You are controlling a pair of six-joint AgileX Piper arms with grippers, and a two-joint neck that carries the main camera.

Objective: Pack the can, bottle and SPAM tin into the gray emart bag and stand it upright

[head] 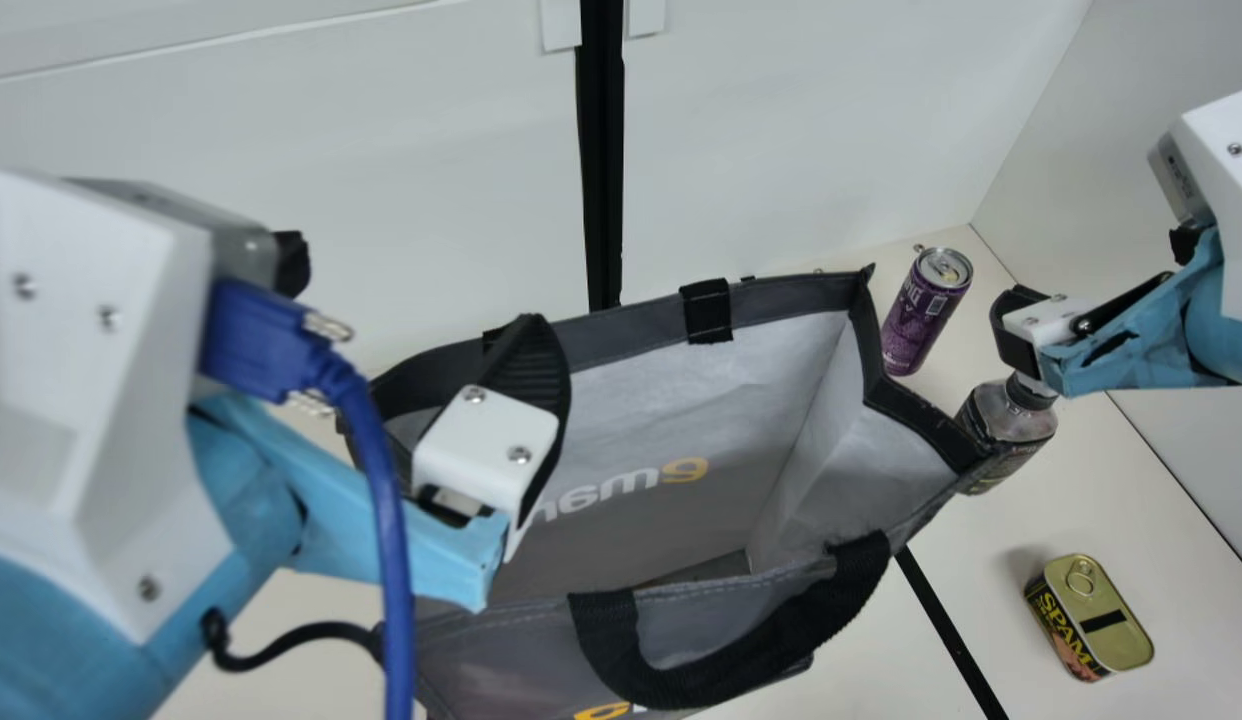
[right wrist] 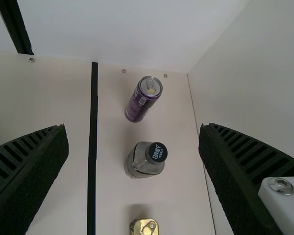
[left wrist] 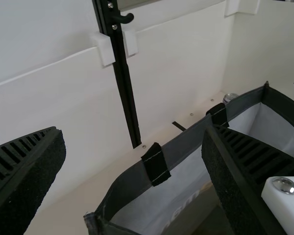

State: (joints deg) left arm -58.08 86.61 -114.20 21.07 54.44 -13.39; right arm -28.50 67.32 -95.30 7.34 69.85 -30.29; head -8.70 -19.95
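evidently, the step in hand is becoming a pick of the bottle, which is standing just beside the right end of the gray emart bag. doing it well is meaning: centring over the black cap, sinking straight down, closing evenly on the neck or upper body, then lifting high enough that the base is passing over the bag's right rim. that rim is looking soft, so brushing it is risking a fold or a tipped bag; lowering the bottle deep inside is probably helping it settle upright.

hands: right gripper is hanging above the bottle, beyond the bag's right end, its fingers spreading wide and holding nothing; the bottle is showing between them, farther down. left gripper is hovering at the bag's left end, also wide and gripping nothing, one finger sitting over the mouth. whether it is touching cloth, i cannot tell. it could be steadying the rim.

others: the can is standing just off the bag's far right corner; the spam tin is resting well to the bag's right, nearer side. the bag is standing, mouth gaping upward.
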